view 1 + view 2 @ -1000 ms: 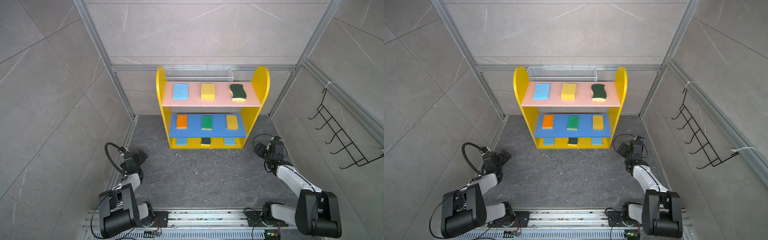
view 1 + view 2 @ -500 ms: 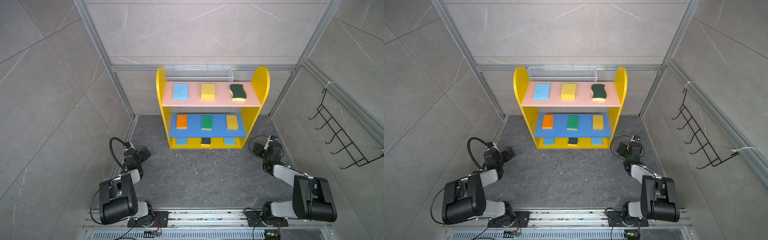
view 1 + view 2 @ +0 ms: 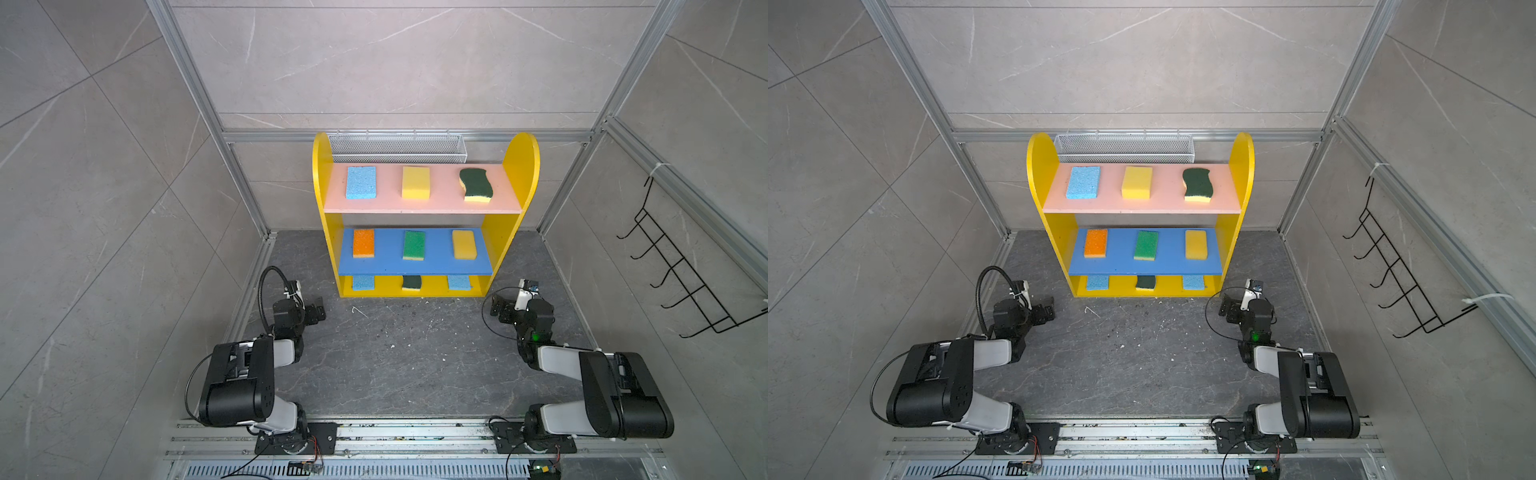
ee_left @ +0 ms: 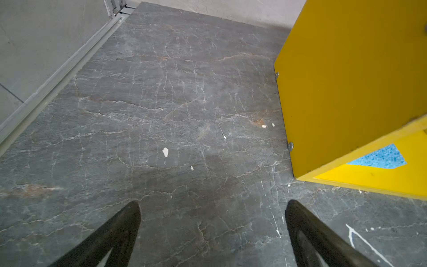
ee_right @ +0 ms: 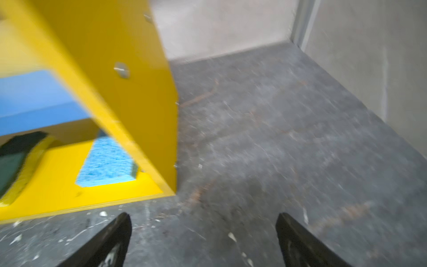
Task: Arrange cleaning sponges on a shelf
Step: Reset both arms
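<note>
The shelf (image 3: 521,166) stands at the back of the floor with sponges on all three boards. The pink top board holds a light blue sponge (image 3: 361,182), a yellow sponge (image 3: 415,182) and a wavy dark green sponge (image 3: 476,185). An orange sponge (image 3: 363,243), a green one (image 3: 414,245) and a yellow one (image 3: 464,244) lie on the blue board. Two light blue sponges (image 3: 363,283) (image 5: 108,161) and a dark green one (image 3: 412,283) sit on the base. My left gripper (image 4: 211,204) and right gripper (image 5: 204,217) are open and empty, low over the floor off the shelf's front corners.
A white wire mesh basket (image 3: 397,147) hangs behind the shelf's top. A black wire hook rack (image 3: 681,274) is on the right wall. Metal frame rails (image 3: 245,286) edge the dark stone floor (image 3: 407,357), and both arms sit folded near the front rail.
The grippers have shifted inward. The right wrist view is blurred by motion. No sponge has moved.
</note>
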Action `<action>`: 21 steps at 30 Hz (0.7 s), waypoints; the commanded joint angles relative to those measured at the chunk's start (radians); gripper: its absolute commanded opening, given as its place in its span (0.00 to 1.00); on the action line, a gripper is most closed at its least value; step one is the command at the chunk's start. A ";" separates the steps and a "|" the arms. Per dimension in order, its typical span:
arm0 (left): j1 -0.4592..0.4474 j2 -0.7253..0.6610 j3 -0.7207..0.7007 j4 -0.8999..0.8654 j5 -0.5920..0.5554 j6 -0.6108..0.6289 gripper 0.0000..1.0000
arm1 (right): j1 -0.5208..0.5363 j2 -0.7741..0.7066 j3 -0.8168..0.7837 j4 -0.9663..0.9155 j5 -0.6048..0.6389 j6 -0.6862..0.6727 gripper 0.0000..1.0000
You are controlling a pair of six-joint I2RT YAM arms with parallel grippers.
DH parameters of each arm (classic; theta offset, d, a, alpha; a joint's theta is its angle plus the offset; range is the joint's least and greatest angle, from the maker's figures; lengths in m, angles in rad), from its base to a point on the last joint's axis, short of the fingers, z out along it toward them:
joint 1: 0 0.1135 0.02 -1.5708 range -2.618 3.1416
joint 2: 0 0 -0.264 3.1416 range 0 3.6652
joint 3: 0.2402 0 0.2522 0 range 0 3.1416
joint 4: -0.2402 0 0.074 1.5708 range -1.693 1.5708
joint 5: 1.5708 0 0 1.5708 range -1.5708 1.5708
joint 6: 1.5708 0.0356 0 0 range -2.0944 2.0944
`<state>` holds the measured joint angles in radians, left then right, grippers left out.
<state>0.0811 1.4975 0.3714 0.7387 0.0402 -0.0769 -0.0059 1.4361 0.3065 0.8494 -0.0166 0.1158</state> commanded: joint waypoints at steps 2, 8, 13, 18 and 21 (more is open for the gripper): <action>0.001 0.005 -0.006 0.101 -0.039 0.058 1.00 | 0.032 0.074 0.016 0.094 -0.018 -0.078 1.00; 0.000 0.006 -0.005 0.099 -0.040 0.059 1.00 | 0.037 0.070 0.023 0.072 0.005 -0.077 1.00; -0.003 0.004 -0.006 0.099 -0.045 0.061 1.00 | 0.045 0.071 0.026 0.068 0.017 -0.078 1.00; -0.003 0.005 -0.007 0.099 -0.045 0.060 1.00 | 0.046 0.075 0.039 0.050 0.006 -0.086 1.00; -0.004 0.004 -0.005 0.099 -0.045 0.059 1.00 | 0.049 0.071 0.040 0.044 0.009 -0.087 1.00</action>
<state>0.0788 1.5005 0.3649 0.7876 0.0021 -0.0483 0.0353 1.5059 0.3244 0.8940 -0.0154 0.0475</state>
